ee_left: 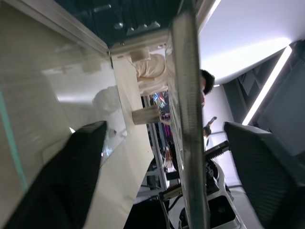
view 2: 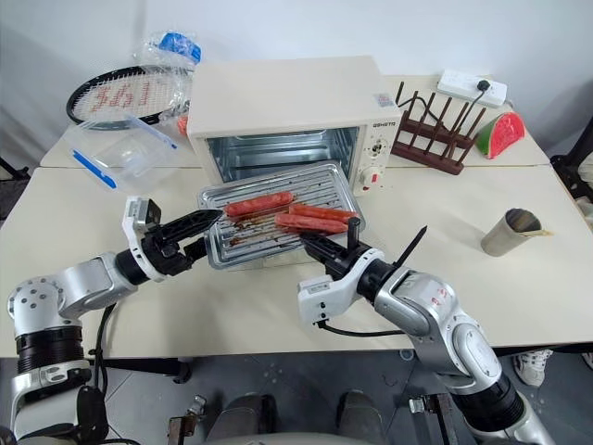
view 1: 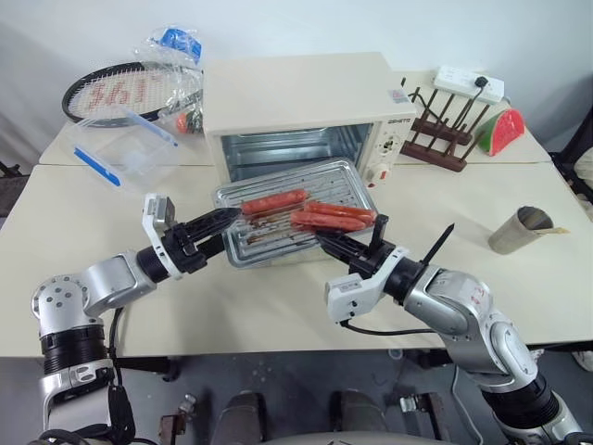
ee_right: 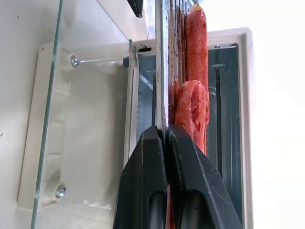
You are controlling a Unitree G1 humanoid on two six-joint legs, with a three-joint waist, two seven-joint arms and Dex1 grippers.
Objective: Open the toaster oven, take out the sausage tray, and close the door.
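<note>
The cream toaster oven [view 1: 296,93] stands at the back of the table with its glass door [ee_right: 47,133] folded down flat. The silvery sausage tray [view 1: 269,243], carrying three reddish sausages [view 1: 329,221], is held in front of the oven's mouth above the door. My right gripper [view 1: 322,243] is shut on the tray's front rim, its fingers [ee_right: 190,181] clamped on the metal edge. My left gripper [view 1: 227,218] is at the tray's left edge. It is open, its fingers [ee_left: 66,181] standing apart on either side of the rim [ee_left: 188,119].
A clear plastic box with blue clips [view 1: 120,148] and a racket [view 1: 130,93] lie at the back left. To the oven's right are a wooden rack [view 1: 443,130], a power strip [view 1: 470,83] and a watermelon slice [view 1: 500,130]. A metal cup [view 1: 521,230] lies at the right.
</note>
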